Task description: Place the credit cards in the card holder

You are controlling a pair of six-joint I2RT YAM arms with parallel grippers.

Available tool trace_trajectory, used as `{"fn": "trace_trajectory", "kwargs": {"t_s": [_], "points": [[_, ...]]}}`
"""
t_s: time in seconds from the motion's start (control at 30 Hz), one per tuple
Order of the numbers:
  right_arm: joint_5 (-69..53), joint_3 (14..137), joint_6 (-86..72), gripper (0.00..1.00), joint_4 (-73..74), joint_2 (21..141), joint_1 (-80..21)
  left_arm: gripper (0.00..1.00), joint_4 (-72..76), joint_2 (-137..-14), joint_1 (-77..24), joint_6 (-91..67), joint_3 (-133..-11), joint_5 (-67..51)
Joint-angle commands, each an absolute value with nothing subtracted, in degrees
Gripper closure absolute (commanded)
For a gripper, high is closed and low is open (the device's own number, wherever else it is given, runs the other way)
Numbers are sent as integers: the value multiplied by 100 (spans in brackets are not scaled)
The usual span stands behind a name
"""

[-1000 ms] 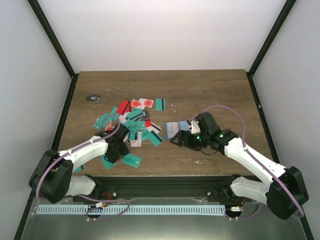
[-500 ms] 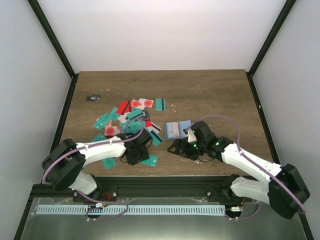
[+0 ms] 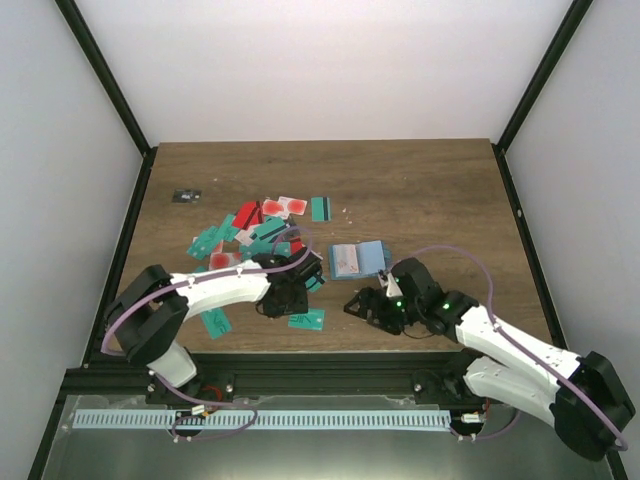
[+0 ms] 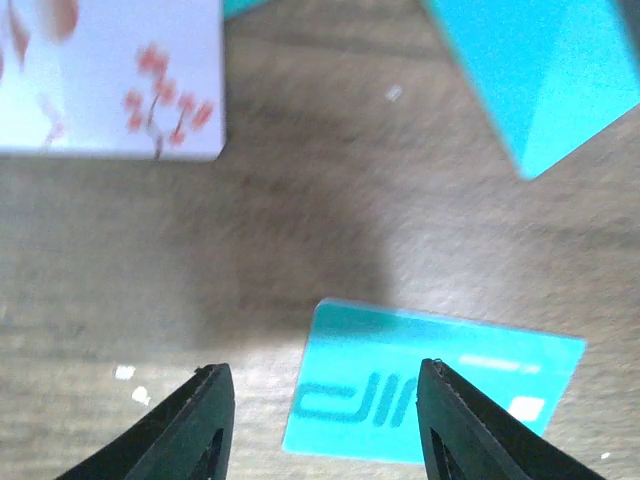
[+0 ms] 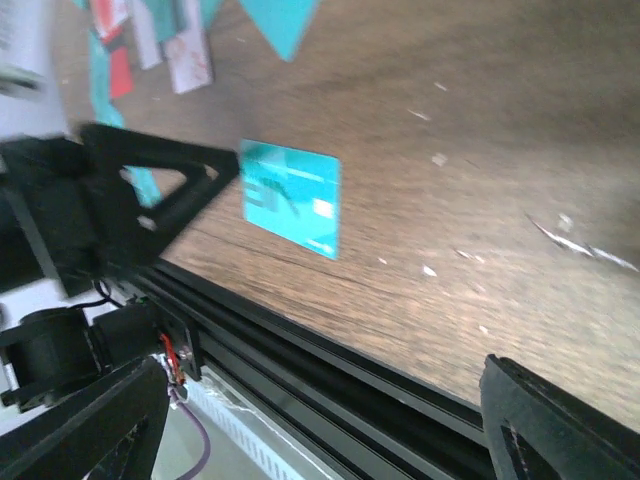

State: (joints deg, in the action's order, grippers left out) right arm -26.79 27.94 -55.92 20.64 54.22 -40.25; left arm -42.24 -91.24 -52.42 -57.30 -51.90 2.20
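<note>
Teal credit card (image 4: 440, 385), flat on wood (image 4: 300, 200), just ahead of left gripper (image 4: 322, 366); jaws half apart, gripping nothing. Right gripper (image 5: 322, 368) wide, empty.

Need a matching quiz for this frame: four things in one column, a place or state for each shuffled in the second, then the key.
Column 1
1. card holder
2. lone teal card
3. small dark object
4. right gripper

Column 2
A. open, holding nothing
B. far left part of the table, apart from the pile
C. lying open, just right of the card pile
D. flat near the front edge, separate from the pile

Pairs: 1-C, 2-D, 3-B, 4-A
</note>
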Motion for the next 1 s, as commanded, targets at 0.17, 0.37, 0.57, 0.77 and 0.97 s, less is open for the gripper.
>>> {"fn": "trace_trajectory", "kwargs": {"t_s": [0.17,0.37,0.57,0.77,0.97], "points": [[-2684,1966,-6954,13,1618,5102,-4519,51,-4067,-10118,-4903,-4035,-5887,78],[-2589,1926,-7174,13,1166,5644,-5045,54,-3974,-10301,-4976,-3745,-5775,-276],[-2488,1871,-7272,13,1140,5728,-5064,54,-3733,-10037,-5340,-3883,-5340,-497],[-2551,1635,-7449,13,896,5779,-5063,54,-3551,-9924,-5667,-3970,-5101,-622],[-2620,1591,-7461,13,726,5980,-5063,54,-3445,-9975,-5849,-4217,-5035,-705]]}}
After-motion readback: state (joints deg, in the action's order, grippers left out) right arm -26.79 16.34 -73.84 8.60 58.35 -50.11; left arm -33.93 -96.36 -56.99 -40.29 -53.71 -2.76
